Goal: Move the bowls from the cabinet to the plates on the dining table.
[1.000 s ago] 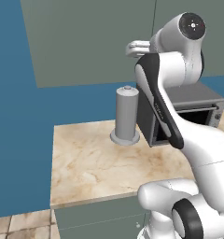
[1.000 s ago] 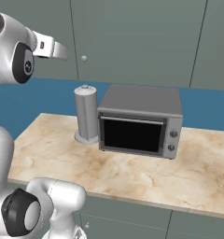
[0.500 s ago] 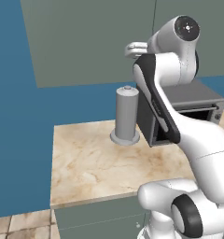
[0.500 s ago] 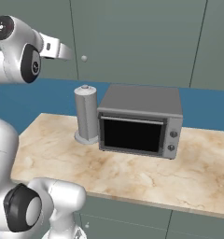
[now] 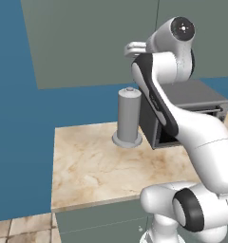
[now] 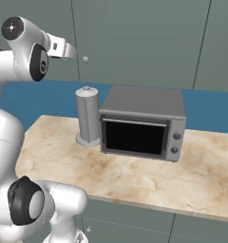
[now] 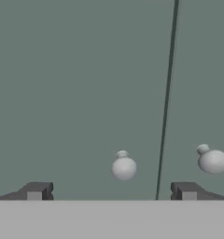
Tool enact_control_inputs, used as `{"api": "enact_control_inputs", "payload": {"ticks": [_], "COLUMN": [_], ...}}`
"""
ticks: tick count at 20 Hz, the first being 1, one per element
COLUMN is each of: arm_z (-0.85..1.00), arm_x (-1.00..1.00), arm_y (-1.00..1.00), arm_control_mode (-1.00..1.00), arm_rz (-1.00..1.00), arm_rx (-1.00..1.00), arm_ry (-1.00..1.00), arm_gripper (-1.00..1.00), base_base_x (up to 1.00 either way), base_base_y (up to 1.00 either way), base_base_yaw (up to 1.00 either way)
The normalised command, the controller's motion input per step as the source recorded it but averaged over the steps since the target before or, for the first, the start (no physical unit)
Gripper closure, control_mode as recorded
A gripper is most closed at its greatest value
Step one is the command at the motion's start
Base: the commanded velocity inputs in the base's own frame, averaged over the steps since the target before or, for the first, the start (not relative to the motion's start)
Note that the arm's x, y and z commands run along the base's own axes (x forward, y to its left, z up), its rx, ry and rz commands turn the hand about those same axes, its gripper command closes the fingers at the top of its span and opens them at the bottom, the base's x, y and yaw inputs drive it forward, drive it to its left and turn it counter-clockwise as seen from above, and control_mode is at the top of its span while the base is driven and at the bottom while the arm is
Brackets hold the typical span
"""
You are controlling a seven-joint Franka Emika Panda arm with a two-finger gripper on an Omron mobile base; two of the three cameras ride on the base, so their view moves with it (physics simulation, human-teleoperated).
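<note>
A blue back wall is seen behind a beige marble-veined table. Above it, the cabinet is shown as flat, matte grey-green doors, shut, split by a thin dark seam, with two small round grey knobs beside that seam. The tool is held before the left knob, its dark square tips spread wide around nothing. Below, a smooth grey cylinder stands on a round base, just beside a boxy grey toaster oven with a dark glass door.
</note>
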Motion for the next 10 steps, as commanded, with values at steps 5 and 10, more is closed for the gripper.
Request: {"api": "enact_control_inputs", "payload": {"ticks": [5,10], "arm_z": [-0.04,-0.11], "arm_x": [0.1,0.0], "arm_y": [0.0,0.0], "arm_control_mode": [-1.0,-1.0], "arm_rz": [0.0,0.0], "arm_rx": [0.0,0.0], "arm_ry": [0.01,0.03], "arm_gripper": [-1.0,-1.0], "base_base_x": [0.0,0.0], "base_base_y": [0.0,0.0], "base_base_yaw": [0.0,0.0]}}
